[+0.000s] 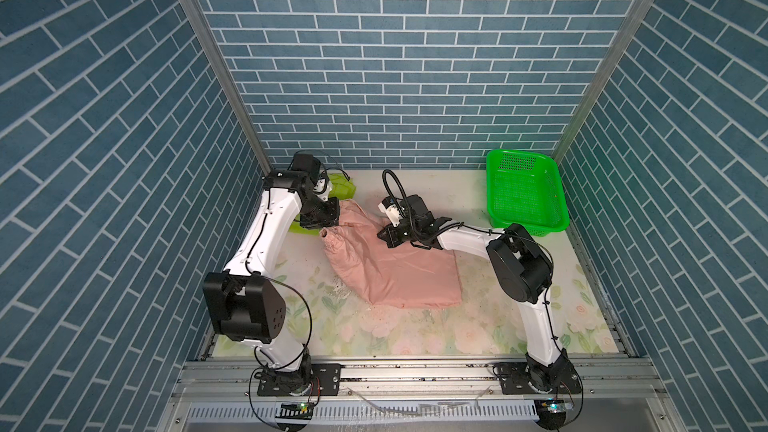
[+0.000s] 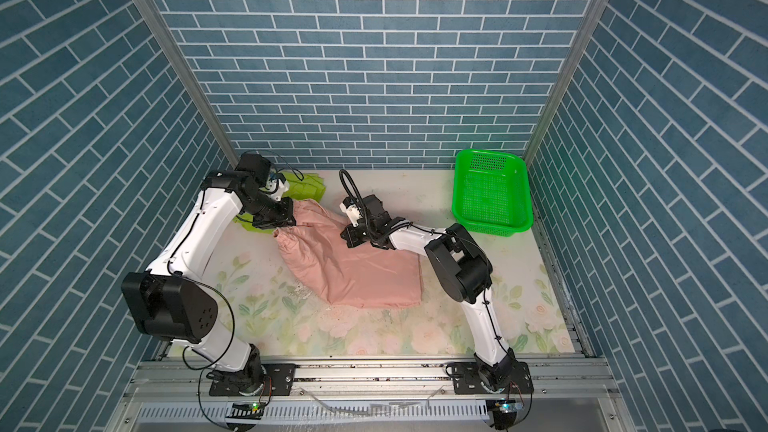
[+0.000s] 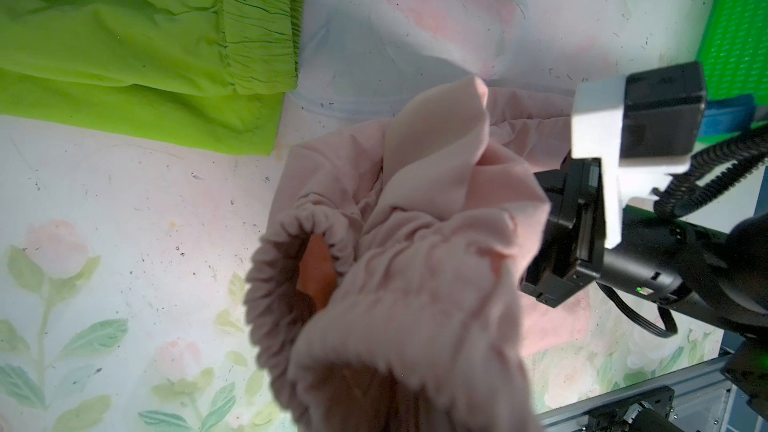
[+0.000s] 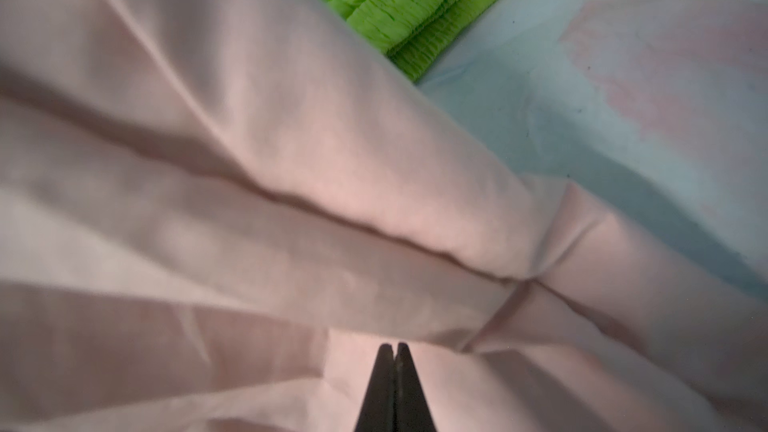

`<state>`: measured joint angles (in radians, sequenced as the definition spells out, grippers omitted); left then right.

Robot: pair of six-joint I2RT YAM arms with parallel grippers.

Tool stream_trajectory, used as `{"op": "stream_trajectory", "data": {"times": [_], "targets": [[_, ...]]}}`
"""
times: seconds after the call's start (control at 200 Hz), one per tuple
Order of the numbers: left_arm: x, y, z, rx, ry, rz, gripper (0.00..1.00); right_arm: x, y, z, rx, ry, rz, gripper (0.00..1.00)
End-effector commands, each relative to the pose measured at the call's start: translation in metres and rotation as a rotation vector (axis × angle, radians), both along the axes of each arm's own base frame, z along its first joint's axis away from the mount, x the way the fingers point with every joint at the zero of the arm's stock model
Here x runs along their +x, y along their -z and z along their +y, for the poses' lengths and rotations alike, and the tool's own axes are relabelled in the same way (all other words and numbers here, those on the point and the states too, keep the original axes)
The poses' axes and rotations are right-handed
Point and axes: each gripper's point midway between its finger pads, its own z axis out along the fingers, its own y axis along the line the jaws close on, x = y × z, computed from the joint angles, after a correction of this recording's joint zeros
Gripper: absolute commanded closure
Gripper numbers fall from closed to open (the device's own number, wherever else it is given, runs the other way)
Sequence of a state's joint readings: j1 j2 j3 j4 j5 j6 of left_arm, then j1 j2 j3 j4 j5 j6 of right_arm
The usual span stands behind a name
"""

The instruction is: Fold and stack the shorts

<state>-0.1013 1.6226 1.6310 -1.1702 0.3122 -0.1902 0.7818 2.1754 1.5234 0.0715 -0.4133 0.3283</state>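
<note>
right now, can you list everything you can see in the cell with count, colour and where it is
pink shorts: one, dusty pink, middle of the table, waistband end lifted on the left
green shorts: one, lime green, far left corner, partly behind the left arm
basket: one, bright green, far right corner
table: one, pale floral print, under everything
walls: three, blue brick pattern, around the cell
left gripper: one, black, shut on the pink shorts' waistband
right gripper: one, black, shut, tips at the pink cloth

Matt, creased-cloth pink shorts (image 1: 395, 272); perforated plastic basket (image 1: 517, 166)
</note>
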Motion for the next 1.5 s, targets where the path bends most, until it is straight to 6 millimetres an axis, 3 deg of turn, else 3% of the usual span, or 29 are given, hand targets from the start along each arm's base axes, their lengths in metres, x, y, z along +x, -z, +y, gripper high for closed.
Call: {"op": "stream_trajectory", "data": {"times": [0.0, 0.25, 0.34, 0.445, 0.51, 0.6, 0.66, 0.725, 0.85, 1.0, 1.175, 1.37, 1.495], "targets": [[-0.007, -0.015, 0.000, -0.012, 0.017, -0.040, 1.00, 0.014, 0.020, 0.009, -0.029, 0.030, 0.014, 1.00], [-0.015, -0.016, 0.002, -0.001, 0.031, -0.034, 1.00, 0.045, 0.031, 0.034, -0.018, 0.062, 0.006, 1.00], [-0.017, -0.017, 0.006, 0.023, 0.028, -0.039, 1.00, 0.048, 0.035, 0.040, -0.011, 0.060, 0.023, 0.86], [-0.019, -0.010, 0.020, 0.109, 0.009, -0.026, 1.00, 0.041, 0.017, 0.035, -0.005, 0.045, 0.016, 0.70], [-0.018, -0.007, 0.027, 0.143, -0.006, -0.017, 1.00, 0.032, 0.004, 0.017, -0.035, 0.061, -0.003, 0.62], [-0.014, -0.004, 0.018, 0.093, -0.015, -0.022, 1.00, 0.008, -0.017, -0.021, -0.100, 0.084, -0.033, 0.54], [-0.013, -0.002, 0.009, 0.047, -0.018, -0.030, 1.00, -0.017, -0.017, -0.056, -0.165, 0.098, -0.034, 0.44], [-0.011, -0.001, 0.002, 0.022, -0.017, -0.036, 1.00, -0.043, -0.009, -0.094, -0.237, 0.129, -0.018, 0.41], [-0.009, 0.000, -0.007, 0.014, -0.016, -0.031, 1.00, -0.083, 0.008, -0.164, -0.377, 0.242, 0.028, 0.52], [-0.008, -0.008, -0.025, 0.006, -0.002, -0.057, 1.00, -0.118, 0.022, -0.207, -0.397, 0.333, 0.099, 0.81], [-0.007, -0.010, -0.044, -0.009, 0.000, -0.075, 1.00, -0.142, 0.038, -0.228, -0.405, 0.380, 0.160, 1.00], [-0.002, -0.001, -0.075, -0.082, -0.002, -0.083, 1.00, -0.155, 0.062, -0.231, -0.410, 0.387, 0.210, 1.00], [-0.002, 0.008, -0.098, -0.100, 0.023, -0.071, 1.00, -0.157, 0.066, -0.230, -0.403, 0.395, 0.208, 1.00]]}}
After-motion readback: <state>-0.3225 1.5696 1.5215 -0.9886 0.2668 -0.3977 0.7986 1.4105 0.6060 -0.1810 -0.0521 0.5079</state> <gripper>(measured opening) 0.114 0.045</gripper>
